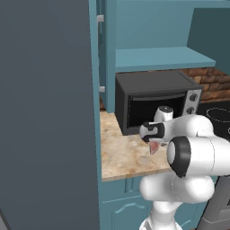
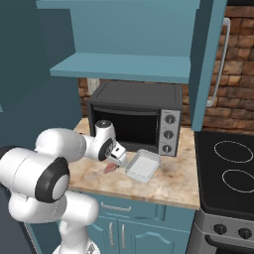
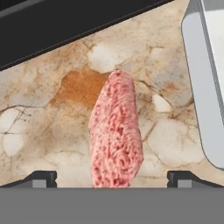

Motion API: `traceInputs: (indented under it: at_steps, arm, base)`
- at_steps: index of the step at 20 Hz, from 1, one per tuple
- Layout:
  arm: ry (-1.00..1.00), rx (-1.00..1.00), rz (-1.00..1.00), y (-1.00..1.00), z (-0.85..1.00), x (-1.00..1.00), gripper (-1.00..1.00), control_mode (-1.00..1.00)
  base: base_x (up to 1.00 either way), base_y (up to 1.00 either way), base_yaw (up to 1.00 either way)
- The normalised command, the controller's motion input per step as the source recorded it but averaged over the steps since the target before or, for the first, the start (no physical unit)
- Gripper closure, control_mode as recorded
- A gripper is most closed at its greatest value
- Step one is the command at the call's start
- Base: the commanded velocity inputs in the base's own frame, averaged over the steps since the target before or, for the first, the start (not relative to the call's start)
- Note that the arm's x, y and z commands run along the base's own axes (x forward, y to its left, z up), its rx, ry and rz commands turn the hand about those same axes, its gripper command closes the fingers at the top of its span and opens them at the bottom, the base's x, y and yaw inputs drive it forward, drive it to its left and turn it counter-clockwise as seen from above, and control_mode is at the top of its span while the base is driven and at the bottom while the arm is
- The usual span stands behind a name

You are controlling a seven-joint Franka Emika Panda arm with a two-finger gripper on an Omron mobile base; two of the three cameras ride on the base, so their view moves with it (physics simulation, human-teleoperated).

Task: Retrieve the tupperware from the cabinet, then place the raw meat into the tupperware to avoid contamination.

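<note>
Gripper low over the counter, fingers spread wide, clamped on nothing. Raw meat lying flat dead centre between the tips, running away from the hand, not touched. Tupperware just off to one side of the meat, resting on the counter, apart from it. Microwave straight beyond the hand, door shut. Cabinet hanging open above, shelf bare.
</note>
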Motion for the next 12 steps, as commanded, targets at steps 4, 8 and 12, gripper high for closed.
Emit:
traceInputs:
  at_steps: [4, 8, 12]
  arm:
    - [0.00, 0.00, 0.00, 0.00, -0.15, 0.13, -1.00, -1.00]
    - [0.00, 0.00, 0.00, -0.04, -0.20, 0.08, -1.00, -1.00]
    - [0.00, 0.00, 0.00, -0.01, -0.20, 0.07, -1.00, -1.00]
  base:
    - [0.00, 0.00, 0.00]
    - [0.00, 0.00, 0.00]
    - [0.00, 0.00, 0.00]
